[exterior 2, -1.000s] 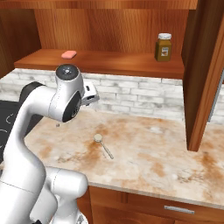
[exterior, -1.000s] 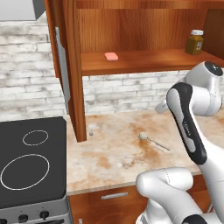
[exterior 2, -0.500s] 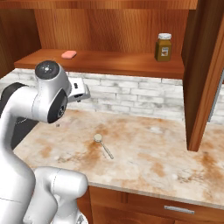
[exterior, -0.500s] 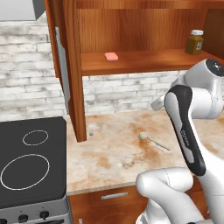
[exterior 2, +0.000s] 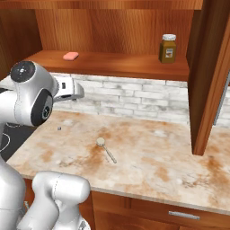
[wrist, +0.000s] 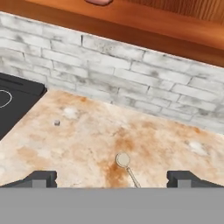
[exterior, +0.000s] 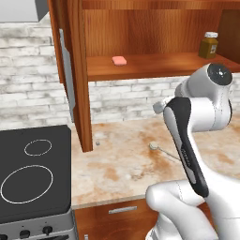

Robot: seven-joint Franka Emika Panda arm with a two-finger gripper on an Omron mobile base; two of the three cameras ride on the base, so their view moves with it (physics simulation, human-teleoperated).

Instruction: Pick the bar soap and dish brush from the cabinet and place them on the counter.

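Pincer wide open above the table, soap on the shelf

Soap first: the bar soap (exterior: 119,60) lies flat on the wooden shelf of the cabinet (exterior: 154,65), toward its left end, well apart from the amber jar (exterior: 208,45) at the right end. The right base view gives the same layout from the other side, with the bar soap (exterior 2: 70,55) at the left and the jar (exterior 2: 168,48) near the open door. The hand view catches just the lower edge of the soap (wrist: 99,1) at its top border.

The hand view alone shows the pincer (wrist: 112,178) clearly: its two dark tips stand far apart at the bottom, with nothing between them, above the blotched table (wrist: 78,144). A small spoon-like utensil (wrist: 127,166) lies on the table below, its round end toward the brick wall; both base views show it too (exterior: 161,148). The left base view adds the black stovetop (exterior: 33,173), of which the hand view shows one corner.
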